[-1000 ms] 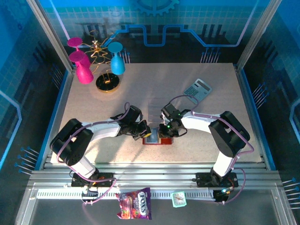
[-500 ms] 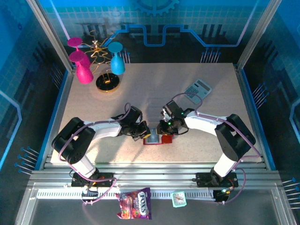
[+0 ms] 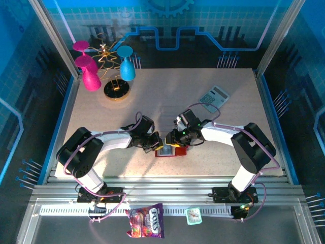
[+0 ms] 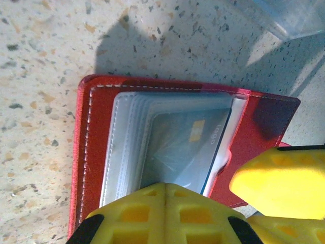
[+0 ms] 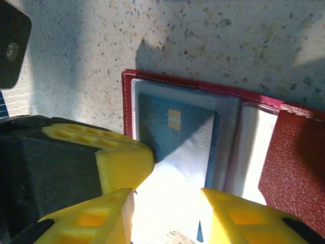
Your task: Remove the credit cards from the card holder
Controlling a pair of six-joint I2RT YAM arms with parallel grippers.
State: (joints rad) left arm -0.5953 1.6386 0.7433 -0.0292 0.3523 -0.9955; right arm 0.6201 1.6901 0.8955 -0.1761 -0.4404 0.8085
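Note:
The red card holder (image 3: 177, 151) lies open on the table between both arms, its grey-clear pockets (image 4: 127, 137) facing up. A blue credit card (image 5: 177, 137) with a gold chip sits in the top pocket and also shows under plastic as the same blue card (image 4: 183, 147). My left gripper (image 4: 165, 189) is shut, its joined yellow tips pressing down on the pocket edge of the card holder (image 4: 96, 127); it sits at the holder's left end as the left gripper (image 3: 156, 144). My right gripper (image 5: 167, 213) is open, its fingers (image 5: 238, 216) straddling the near end of the blue card. Right gripper (image 3: 175, 141) hovers over the holder.
A grey calculator (image 3: 214, 96) lies at the back right. Pink goblets (image 3: 90, 76), a blue goblet (image 3: 126, 63) and a gold stand (image 3: 117, 89) stand at the back left. A clear plastic box (image 4: 284, 15) lies just beyond the holder. A candy bag (image 3: 146, 221) lies off the table's front.
My right gripper's jaws have opened wider and it has shifted slightly left over the card holder. The left gripper stays shut in the same spot.

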